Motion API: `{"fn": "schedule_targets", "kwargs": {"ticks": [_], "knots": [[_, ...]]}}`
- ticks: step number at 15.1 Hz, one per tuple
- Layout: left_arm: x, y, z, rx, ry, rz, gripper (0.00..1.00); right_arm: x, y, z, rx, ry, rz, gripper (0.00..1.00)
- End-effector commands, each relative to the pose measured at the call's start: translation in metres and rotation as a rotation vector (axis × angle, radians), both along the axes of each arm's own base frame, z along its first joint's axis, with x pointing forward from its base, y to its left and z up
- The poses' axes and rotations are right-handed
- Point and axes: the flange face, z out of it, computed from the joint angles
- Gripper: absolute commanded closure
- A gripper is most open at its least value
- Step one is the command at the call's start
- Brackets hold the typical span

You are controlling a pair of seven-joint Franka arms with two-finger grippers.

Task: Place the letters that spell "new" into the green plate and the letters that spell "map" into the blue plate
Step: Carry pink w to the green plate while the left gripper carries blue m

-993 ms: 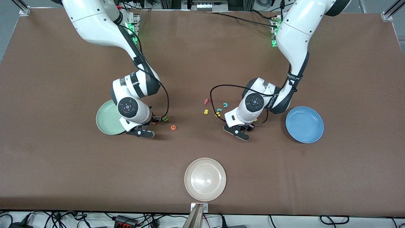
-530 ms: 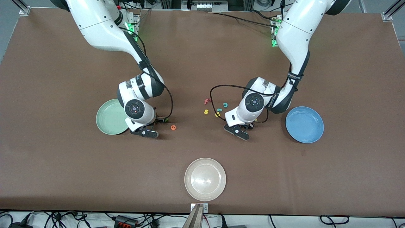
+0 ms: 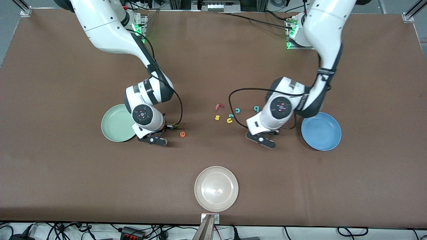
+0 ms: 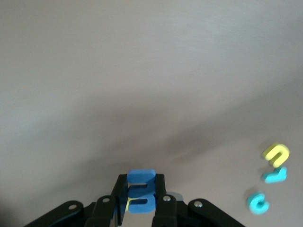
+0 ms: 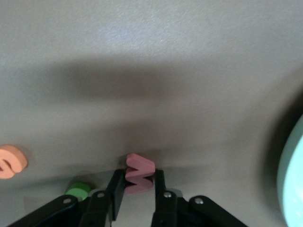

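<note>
Left gripper (image 4: 140,201) bent low beside blue plate (image 3: 321,131), clamped on blue m (image 4: 141,190). Right gripper (image 5: 137,189) beside green plate (image 3: 116,127), clamped on pink w (image 5: 138,173).

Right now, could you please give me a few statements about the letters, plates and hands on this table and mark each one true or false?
1. The left hand is shut on the blue m. True.
2. The right hand grips the orange e. False: it grips the pink w; the orange e lies on the table beside it.
3. The green plate already holds a letter. False: no letter is in it.
4. The teal p lies on the table, outside the blue plate. True.
5. The cream plate is the plate nearest the front camera. True.
</note>
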Motion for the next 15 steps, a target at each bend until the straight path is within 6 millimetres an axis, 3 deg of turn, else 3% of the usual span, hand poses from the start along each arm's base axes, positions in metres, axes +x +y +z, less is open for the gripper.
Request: {"fn": "schedule_targets", "kwargs": {"ticks": [1,3,5,8,10,13,15], "knots": [[0.014,0.073,0.035,0.013,0.038,0.023,0.97,0.005,-0.008,-0.001,0.005,0.0,-0.019,0.72],[0.018,0.103,0.042,0.022,0.065,0.063,0.97,0.006,-0.01,0.006,0.005,-0.001,-0.022,0.77],[0.017,0.128,0.038,0.032,0.112,0.082,0.96,0.011,-0.014,0.032,0.012,-0.015,-0.027,0.81],[0.016,0.183,0.031,0.042,0.188,0.124,0.95,0.016,-0.025,0.074,0.018,-0.021,-0.021,0.83],[0.014,0.205,0.024,0.042,0.216,0.143,0.95,0.024,-0.067,0.094,0.019,0.027,0.025,0.83],[0.004,0.238,-0.006,0.036,0.223,0.19,0.95,0.025,-0.134,0.091,0.042,0.089,0.108,0.83],[-0.009,0.234,-0.036,0.031,0.193,0.183,0.94,0.016,-0.149,0.08,0.045,0.091,0.119,0.83]]}}
